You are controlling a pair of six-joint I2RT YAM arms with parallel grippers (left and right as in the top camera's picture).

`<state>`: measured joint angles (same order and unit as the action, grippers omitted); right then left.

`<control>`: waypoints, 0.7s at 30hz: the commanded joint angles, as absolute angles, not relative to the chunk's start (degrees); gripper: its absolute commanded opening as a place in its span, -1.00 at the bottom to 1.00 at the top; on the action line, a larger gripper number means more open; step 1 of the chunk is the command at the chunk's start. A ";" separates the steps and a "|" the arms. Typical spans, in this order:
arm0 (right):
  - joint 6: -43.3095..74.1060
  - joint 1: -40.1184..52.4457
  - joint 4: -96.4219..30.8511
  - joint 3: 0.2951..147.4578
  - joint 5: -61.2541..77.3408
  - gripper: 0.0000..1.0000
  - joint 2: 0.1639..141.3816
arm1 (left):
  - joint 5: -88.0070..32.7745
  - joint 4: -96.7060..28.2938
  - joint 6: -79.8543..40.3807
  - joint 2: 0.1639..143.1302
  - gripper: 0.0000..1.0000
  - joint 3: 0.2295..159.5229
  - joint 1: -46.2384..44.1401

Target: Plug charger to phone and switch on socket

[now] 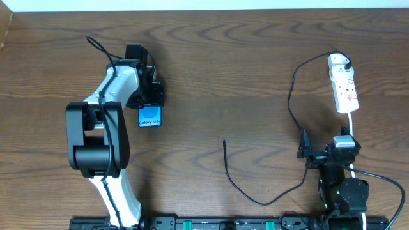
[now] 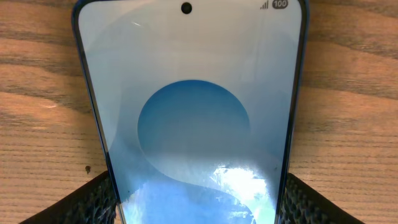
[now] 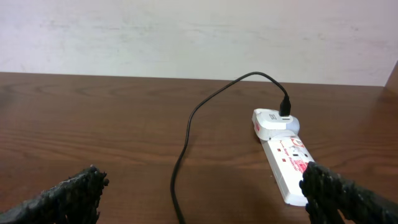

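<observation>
**Overhead and wrist views of the table point(image 1: 204, 57).**

- **Phone.** The phone point(image 1: 149, 117) lies flat under the left arm, screen up and lit blue. Its long axis runs away from the robot, and only its near end shows from above.
- **Left fingers.** The left fingers point(image 2: 93, 202) straddle the phone, one right against each long edge. They already pinch it. The front camera hole sits at the end away from these fingers, so the port end is probably the near one, sticking out past them toward the robot.
- **Charger.** The charger point(image 1: 289, 96) is a thin black cable. Its connector tip point(image 1: 224, 143) lies loose on the table to the right of the phone, a little nearer the robot and apart from it, roughly parallel to the phone's long axis. The cable runs on farther right of the phone to the white plug point(image 1: 339, 62).
- **Power strip.** The power strip point(image 1: 347, 92) lies well to the right of the phone.
- **Right fingers.** The right fingers point(image 3: 68, 196) are spread wide and hold nothing. The right arm is much the nearer to the strip and cable, the left arm to the phone.
- **Containers.** No box or tray is present. The only holder is the power strip, whose far outlet takes the white plug.
- **Switches.** The switch position is too small to read.
- **Judged stage.** The phone is being secured. Joining the tip to the phone and switching on are not yet done.
</observation>
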<state>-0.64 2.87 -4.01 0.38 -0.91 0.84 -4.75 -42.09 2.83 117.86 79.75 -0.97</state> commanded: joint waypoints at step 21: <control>-0.25 3.27 -4.25 0.32 -1.34 0.99 0.38 | -6.87 -42.54 2.57 119.92 -0.85 78.61 -1.06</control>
<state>-0.64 2.87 -4.03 0.38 -0.91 0.84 -4.75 -42.09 2.83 117.86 79.75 -0.97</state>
